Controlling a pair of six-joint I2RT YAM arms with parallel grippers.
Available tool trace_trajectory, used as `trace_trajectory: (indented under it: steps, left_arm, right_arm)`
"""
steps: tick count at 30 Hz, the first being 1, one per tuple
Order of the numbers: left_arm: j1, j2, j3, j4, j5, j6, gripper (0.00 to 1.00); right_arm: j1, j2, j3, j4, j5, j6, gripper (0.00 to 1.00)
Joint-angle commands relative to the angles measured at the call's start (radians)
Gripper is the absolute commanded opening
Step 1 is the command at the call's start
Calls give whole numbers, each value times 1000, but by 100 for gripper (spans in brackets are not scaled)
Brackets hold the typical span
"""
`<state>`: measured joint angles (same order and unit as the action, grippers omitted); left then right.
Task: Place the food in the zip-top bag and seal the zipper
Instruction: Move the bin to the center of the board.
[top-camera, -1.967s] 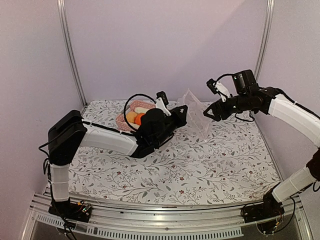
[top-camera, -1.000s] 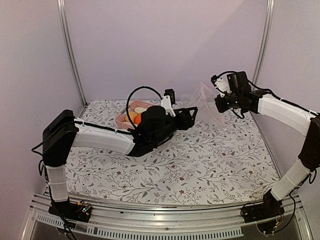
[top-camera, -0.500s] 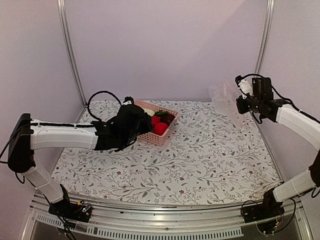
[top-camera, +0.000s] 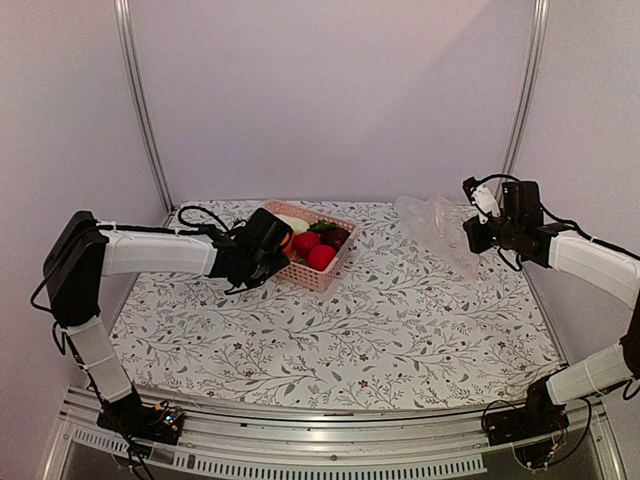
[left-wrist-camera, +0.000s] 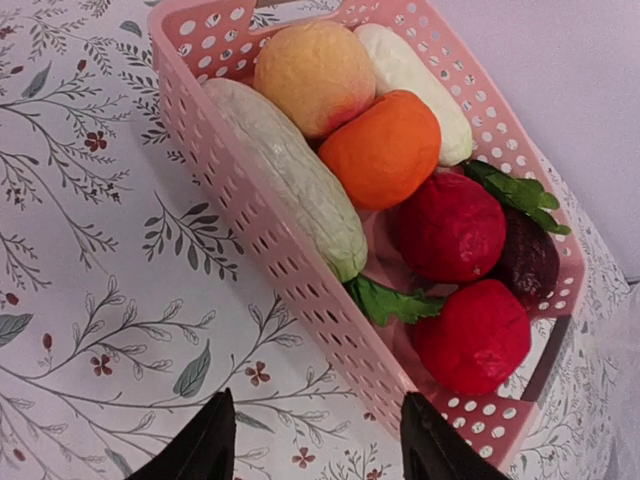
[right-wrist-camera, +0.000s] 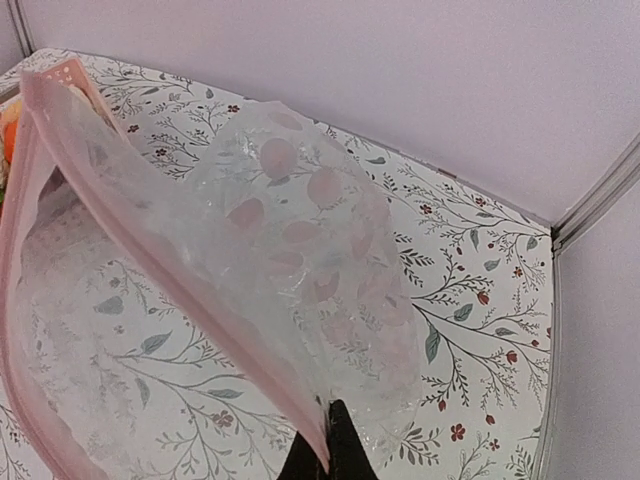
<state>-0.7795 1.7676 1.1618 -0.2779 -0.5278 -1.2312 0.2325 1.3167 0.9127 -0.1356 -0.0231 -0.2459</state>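
Note:
The food lies in a pink basket: a white radish with green leaves, an orange, a beige round piece and red round ones. My left gripper is open above the basket's near wall, one finger over the table, the other over the basket's corner. In the top view the left gripper sits at the basket. My right gripper is shut on the edge of the clear zip-top bag, beside its pinkish zipper. The bag hangs from the right gripper at back right.
The flowered tablecloth covers the table. Metal posts stand at both back corners, with walls close behind. A dark red piece lies at the basket's far end.
My left arm has swung back from the bag to the basket's near side, and its jaws have opened part way. My right gripper has carried the bag to the right and slightly lower.

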Motion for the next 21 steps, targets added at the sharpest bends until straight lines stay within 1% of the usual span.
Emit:
trace_trajectory:
  steps: [1, 5, 10, 14, 18, 21]
  left_arm:
    - [34, 44, 23, 9, 72, -38, 56]
    - [47, 81, 44, 66, 90, -7, 55]
    - [52, 145, 103, 68, 100, -3, 56]
    - [58, 196, 157, 52, 110, -9, 54]
    - [62, 232, 202, -14, 101, -53, 50]
    - [63, 262, 242, -68, 112, -54, 46]
  right_arm:
    - [-5, -20, -26, 48, -54, 5, 0]
    - [-5, -9, -34, 48, -72, 1, 0]
    - [-5, 5, -35, 48, -75, -12, 0]
    - [-6, 10, -36, 46, -81, -19, 0]
    - [-9, 8, -37, 45, -80, -19, 0]
    - [-14, 3, -38, 44, -81, -20, 0]
